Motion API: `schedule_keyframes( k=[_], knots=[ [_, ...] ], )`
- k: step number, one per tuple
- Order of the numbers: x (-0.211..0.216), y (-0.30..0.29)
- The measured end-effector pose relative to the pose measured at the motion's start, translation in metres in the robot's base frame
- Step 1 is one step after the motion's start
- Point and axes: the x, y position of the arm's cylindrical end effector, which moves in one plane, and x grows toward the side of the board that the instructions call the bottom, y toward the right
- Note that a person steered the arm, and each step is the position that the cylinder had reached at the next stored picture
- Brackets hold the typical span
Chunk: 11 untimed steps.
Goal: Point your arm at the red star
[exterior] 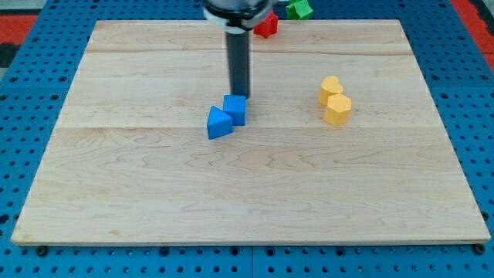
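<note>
The red star (267, 26) lies at the view's top edge of the wooden board, partly hidden behind the arm's body. My tip (241, 96) stands just above the blue cube (235, 109), touching or nearly touching it, well below the red star. A blue triangle-shaped block (218, 123) sits against the cube's lower left.
A green block (299, 8) lies just past the board's top edge, right of the red star. A yellow heart-shaped block (331, 88) and a yellow hexagon block (337, 109) sit together at the view's right. The board (154, 193) lies on a blue pegboard surface.
</note>
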Motion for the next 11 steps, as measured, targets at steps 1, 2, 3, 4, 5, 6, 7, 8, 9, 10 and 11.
schedule_keyframes(
  k=[1,2,3,4,5,6,7,8,9,10,11],
  knots=[
    [0.014,0.013],
    [0.018,-0.033],
    [0.019,-0.051],
    [0.012,-0.048],
    [-0.024,-0.053],
    [-0.046,-0.059],
    [-0.051,-0.042],
    [-0.077,-0.005],
    [-0.11,0.008],
    [-0.143,0.012],
    [-0.168,0.012]
  ],
)
